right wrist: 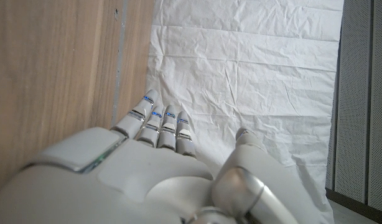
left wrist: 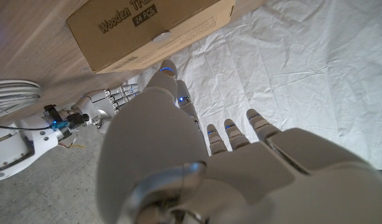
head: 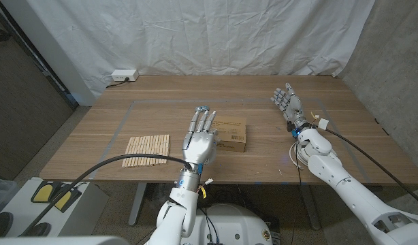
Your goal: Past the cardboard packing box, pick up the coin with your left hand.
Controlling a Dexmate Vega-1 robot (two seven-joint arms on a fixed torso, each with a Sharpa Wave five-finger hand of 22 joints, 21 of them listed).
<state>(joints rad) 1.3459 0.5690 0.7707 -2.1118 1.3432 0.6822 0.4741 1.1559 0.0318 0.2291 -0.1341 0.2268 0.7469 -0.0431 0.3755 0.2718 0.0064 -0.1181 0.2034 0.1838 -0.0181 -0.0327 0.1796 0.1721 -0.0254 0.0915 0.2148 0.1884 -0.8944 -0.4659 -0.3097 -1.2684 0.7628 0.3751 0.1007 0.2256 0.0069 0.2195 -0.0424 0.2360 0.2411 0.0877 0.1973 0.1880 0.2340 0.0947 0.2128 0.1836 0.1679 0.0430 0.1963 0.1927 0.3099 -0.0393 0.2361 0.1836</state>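
Left of centre lies a bamboo mat point(head: 147, 150); just right of it the left robot hand point(head: 199, 139) hovers with fingers spread and nothing held, overlapping the cardboard box point(head: 231, 133) at centre. I can't spot the coin on the desk point(head: 161, 109), so a blind reach could knock the box. At right, the right robot hand point(head: 288, 103) waits open-fingered, holding nothing.

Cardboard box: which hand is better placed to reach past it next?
Left. The left hand is open and right beside the cardboard box, fingers pointing past it. The right hand is out toward the table's right side. I can't make out the coin.
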